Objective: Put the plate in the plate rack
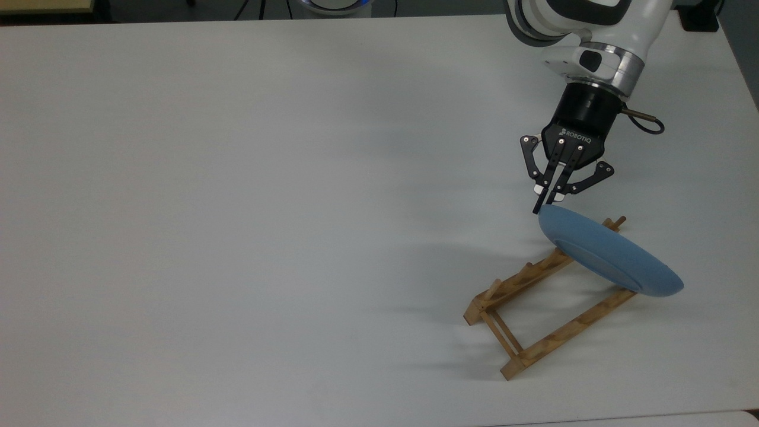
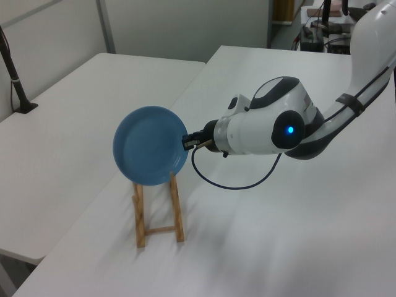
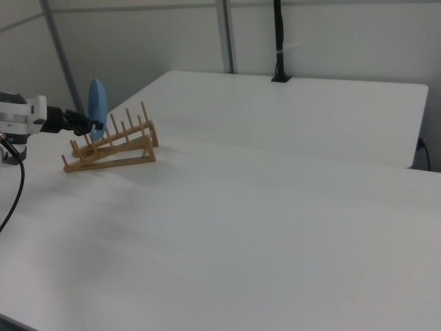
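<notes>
The light-blue plate stands on edge across the two rails of the wooden plate rack, at the rack end nearest my arm. My gripper is shut on the plate's rim at the plate's upper left in the top view. In the left view the plate faces the camera above the rack, with the gripper pinching its right edge. The right view has the plate upright and edge-on among the pegs of the rack, the gripper at its left. The plate hides the rack's end under it.
The rack rests on a wide white table, near the top view's lower right edge. A second white table stands beside it, with a black pole mounted on it. A black cable loops below my wrist.
</notes>
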Tool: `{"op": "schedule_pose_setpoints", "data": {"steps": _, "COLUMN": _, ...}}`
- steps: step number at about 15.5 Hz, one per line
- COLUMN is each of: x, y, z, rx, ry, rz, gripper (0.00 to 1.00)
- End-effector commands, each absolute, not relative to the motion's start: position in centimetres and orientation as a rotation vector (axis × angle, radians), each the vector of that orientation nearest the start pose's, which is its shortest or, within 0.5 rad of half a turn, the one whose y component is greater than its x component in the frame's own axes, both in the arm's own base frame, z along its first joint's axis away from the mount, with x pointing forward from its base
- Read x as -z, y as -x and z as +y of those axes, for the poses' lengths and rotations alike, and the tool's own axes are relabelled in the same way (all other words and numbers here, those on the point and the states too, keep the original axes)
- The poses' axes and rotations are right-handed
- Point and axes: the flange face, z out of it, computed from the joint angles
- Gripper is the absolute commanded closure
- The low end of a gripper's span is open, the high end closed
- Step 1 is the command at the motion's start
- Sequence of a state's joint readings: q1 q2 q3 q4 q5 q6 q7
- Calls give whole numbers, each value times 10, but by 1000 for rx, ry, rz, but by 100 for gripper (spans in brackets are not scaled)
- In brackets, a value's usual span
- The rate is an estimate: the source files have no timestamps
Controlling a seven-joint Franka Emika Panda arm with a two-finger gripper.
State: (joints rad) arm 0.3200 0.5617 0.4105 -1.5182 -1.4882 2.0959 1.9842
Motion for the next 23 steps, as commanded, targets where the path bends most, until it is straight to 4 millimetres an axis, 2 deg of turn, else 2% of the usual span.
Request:
{"op": "schedule_pose_setpoints", "data": {"steps": 1, "x": -377, "y": -598, "z": 400, "rx": 1548, "ry": 2795, "rz": 791, "gripper": 100}}
{"op": "schedule_pose_setpoints", "data": {"steps": 5, "x": -378, "y": -596, "z": 403, "rx": 1547, "ry": 2793, "rz": 785, "gripper": 100}}
{"op": "schedule_pose_setpoints", "data": {"steps": 15, "x": -381, "y": -574, "z": 435, "rx": 1614, "ry": 2769, "rz": 659, "gripper": 100}}
{"op": "schedule_pose_setpoints", "data": {"steps": 23, "x": -381, "y": -575, "z": 434, "rx": 1613, "ry": 2743, "rz": 698, "gripper": 100}}
